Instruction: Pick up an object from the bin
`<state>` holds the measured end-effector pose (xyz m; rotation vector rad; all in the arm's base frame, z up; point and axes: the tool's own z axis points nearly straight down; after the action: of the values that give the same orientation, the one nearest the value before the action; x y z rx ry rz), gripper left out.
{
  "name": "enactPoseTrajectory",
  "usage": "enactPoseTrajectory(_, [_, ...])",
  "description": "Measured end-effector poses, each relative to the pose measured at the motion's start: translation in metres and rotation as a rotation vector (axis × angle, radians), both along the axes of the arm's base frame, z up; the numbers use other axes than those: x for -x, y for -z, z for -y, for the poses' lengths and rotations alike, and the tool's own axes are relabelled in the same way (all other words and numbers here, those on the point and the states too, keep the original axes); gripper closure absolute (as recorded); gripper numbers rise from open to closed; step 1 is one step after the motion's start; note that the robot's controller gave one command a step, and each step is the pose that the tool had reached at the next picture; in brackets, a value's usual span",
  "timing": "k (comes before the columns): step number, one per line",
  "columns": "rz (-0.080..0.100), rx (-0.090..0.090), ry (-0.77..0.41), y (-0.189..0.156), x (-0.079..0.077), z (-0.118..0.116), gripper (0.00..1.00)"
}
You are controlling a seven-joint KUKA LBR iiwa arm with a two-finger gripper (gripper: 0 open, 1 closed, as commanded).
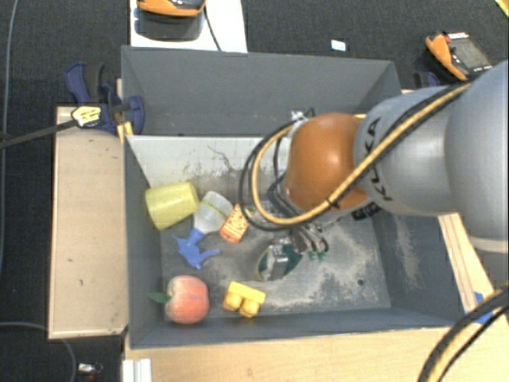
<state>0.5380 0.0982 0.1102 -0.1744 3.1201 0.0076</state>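
Claw (296, 249) over dark green thing (273, 266), long axis slanting lower-left to upper-right, grip cannot tell

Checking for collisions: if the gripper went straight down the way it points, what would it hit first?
Probably the small dark green and silvery thing on the grey metal bin's floor, just under the gripper; depth is unclear.

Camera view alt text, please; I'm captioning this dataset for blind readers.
A robot arm reaches from the right into a grey metal bin, its gripper low near the middle of the floor. To its left lie a yellow cup, a whitish spray bottle with a blue trigger head, a reddish apple and a yellow block.
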Motion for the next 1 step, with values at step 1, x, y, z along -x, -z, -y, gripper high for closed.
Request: enactPoseTrajectory(1, [-0.005, 0.002, -0.062, -0.0083, 0.0202, 0.0598, 0.00])
